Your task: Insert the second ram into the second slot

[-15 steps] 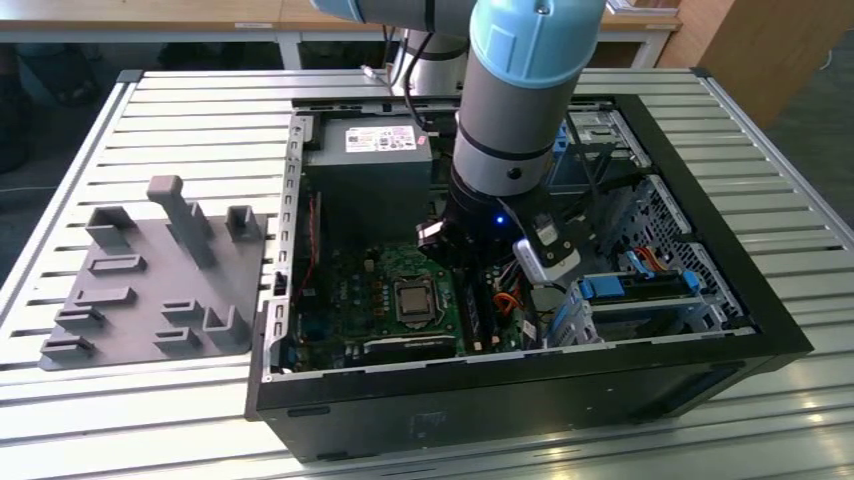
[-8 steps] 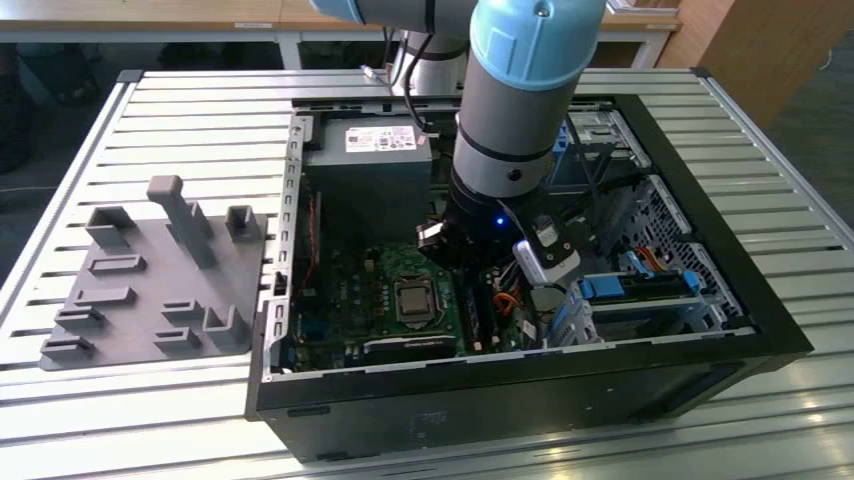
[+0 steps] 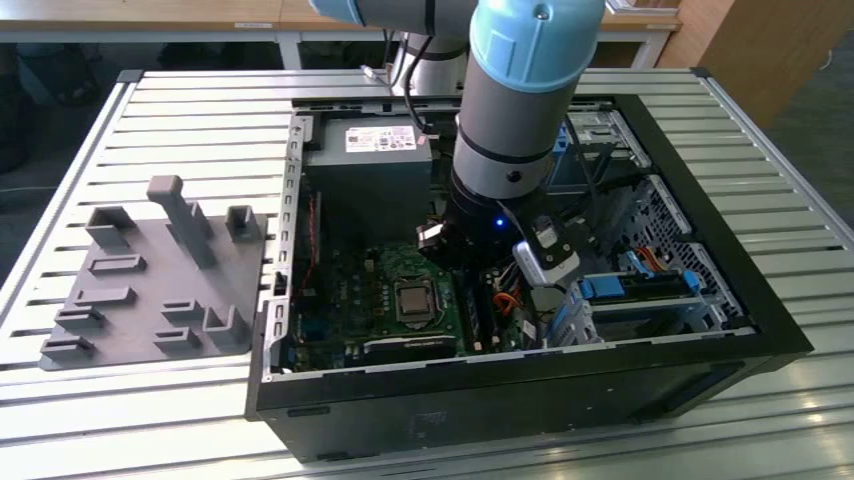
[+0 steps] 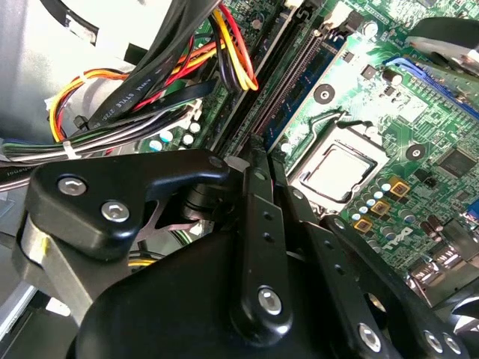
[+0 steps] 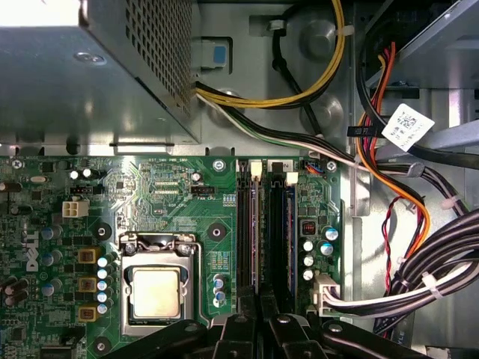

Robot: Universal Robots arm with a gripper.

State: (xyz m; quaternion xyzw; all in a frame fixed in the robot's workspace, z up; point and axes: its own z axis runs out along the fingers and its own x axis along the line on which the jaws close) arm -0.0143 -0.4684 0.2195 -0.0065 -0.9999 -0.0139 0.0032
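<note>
Computer case (image 3: 747,345): open on a slatted bench, my arm reaching down into it beside the drive bays.
Motherboard (image 5: 172,191): green, with the processor in its socket (image 5: 156,292) next to the memory slots.
Memory slots (image 5: 268,224): four long parallel channels running toward my fingers; in the first wrist view two look filled edge-on with dark strips, white latches at the far ends.
Second ram (image 5: 278,232): my reading is the dark blue strip standing in the filled slot nearer the processor, directly in line with my gripper.
Gripper (image 5: 258,308): black fingers drawn close together over the near end of the slots; whether they pinch the strip I cannot tell.
Step in hand: seating the strip, I judge.
Next move calls for: straight, even downward pressure until the latches close.
</note>
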